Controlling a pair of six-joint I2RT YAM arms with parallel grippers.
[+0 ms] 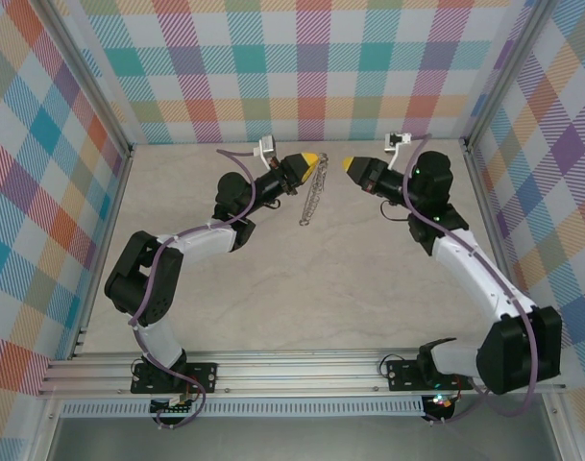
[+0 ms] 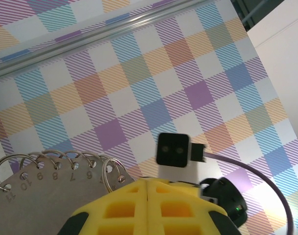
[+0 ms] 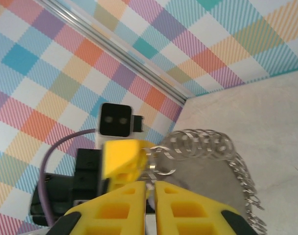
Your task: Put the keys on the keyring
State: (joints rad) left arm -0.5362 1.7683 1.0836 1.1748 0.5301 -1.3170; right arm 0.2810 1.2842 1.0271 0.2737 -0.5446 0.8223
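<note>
My left gripper is clamping the keyring, dangling it above the table so the loops are reachable. My right gripper is hovering just beside it, fingers nearly together; can't tell if they're pinching the key.

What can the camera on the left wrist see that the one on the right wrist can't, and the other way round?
Left wrist camera, looking over the shut left gripper: small numbers stamped along the grey metal keyring fringed with silvery wire loops, and the right arm's black square camera box facing back.

Right wrist camera, looking over the right gripper: the pale beige tabletop, and the left gripper's yellow finger clamped on the keyring.

Both: the keyring held up between the arms, and the checked pastel walls.
</note>
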